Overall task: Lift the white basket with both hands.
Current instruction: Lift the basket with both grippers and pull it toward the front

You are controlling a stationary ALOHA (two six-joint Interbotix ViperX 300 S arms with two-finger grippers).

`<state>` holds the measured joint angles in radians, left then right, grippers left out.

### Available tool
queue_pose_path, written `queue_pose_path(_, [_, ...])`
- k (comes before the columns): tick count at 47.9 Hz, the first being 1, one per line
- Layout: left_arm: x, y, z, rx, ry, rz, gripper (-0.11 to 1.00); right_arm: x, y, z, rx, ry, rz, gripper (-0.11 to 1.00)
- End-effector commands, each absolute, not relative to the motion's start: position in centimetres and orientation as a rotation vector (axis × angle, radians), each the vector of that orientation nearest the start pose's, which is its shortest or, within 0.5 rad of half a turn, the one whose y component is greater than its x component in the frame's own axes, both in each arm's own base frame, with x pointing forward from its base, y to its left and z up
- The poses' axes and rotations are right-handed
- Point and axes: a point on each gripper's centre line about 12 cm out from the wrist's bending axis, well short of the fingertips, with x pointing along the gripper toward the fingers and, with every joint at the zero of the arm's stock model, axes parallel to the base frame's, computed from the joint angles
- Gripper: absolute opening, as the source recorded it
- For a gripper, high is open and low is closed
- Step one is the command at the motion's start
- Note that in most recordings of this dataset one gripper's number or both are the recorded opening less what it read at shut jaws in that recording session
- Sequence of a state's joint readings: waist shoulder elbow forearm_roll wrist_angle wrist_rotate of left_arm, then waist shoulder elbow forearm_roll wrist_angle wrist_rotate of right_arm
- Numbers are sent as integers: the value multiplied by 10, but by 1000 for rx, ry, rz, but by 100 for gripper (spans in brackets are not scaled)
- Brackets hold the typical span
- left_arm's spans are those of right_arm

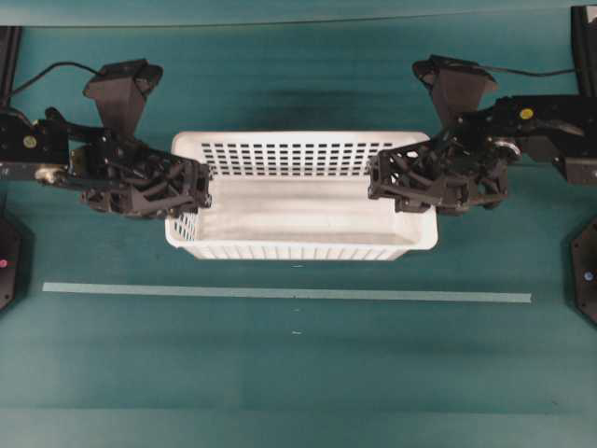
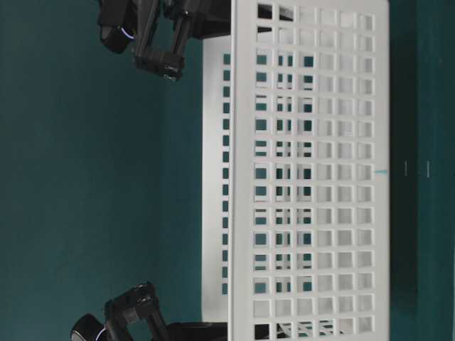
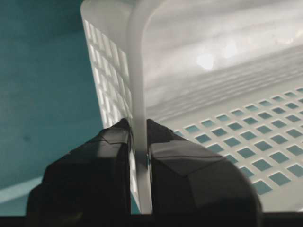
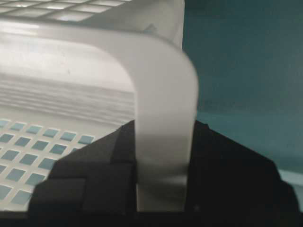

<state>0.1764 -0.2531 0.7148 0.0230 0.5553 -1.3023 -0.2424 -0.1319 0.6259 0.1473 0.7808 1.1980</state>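
Basket [image 1: 298,201] sits at the middle of the green table [image 1: 280,373], long side running across the overhead view, its far wall of small rectangular holes facing up into that view and its solid floor showing inside. A pale tape line [image 1: 280,293] lies on the table just in front of it.

Left gripper [image 1: 203,187] is at the basket's left end wall. In the left wrist view the rim [image 3: 137,94] runs straight down between the two black fingers [image 3: 102,161], one finger on the outer side of the wall and one on the inner side, both pressed against the plastic: the jaws are narrow and clamped on the rim.

Right gripper [image 1: 375,179] is at the opposite end wall. In the right wrist view the broad rounded rim [image 4: 163,142] drops between its fingers [image 4: 99,165], which touch it on both sides; these jaws too are closed onto the rim.

In the table-level view, which is turned on its side, the holed long wall [image 2: 313,170] fills the picture with an arm at each end. From that view I cannot tell whether the basket floor touches the table or is clear of it.
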Motion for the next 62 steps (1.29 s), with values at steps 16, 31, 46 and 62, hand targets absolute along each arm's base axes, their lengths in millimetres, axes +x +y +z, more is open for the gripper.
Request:
queue_pose_path(16, [312,31,208,-1226,774,725,2,315,-30,177,1298,1055,-882,16])
queue_pose_path(31, [315,11,205,-1205,815,684,2,316,-5,171,1294,1089,-873,16])
queue_pose_path(46, [316,-9,198,-1220,855,675,2,317,12,170,1295,1104,-861,16])
queue_pose_path(62, [318,-20,188,-1206,897,677,2,319,24,163,1297,1114,-869,16])
